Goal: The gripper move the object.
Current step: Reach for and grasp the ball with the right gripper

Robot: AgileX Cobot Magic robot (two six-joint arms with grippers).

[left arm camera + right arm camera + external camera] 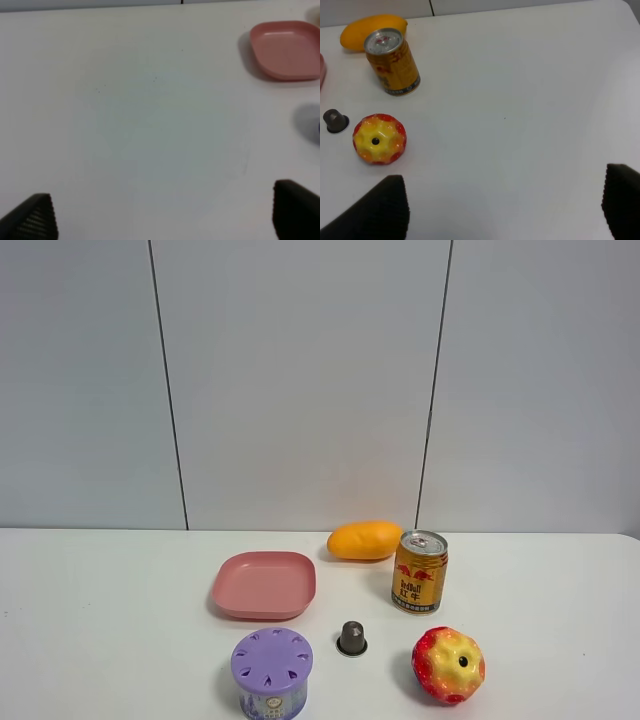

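The red-and-yellow toy apple (448,665) lies on the white table at the front right, stem hole up. It also shows in the right wrist view (379,139). My right gripper (505,212) is open and empty, raised above bare table to the right of the apple, well apart from it. My left gripper (162,215) is open and empty above bare table on the left side. Neither gripper nor arm shows in the exterior high view.
A golden drink can (419,572) stands behind the apple, with an orange-yellow mango (364,540) behind it. A pink plate (264,585) lies mid-table. A purple round container (272,672) and a small dark cone (351,638) stand in front.
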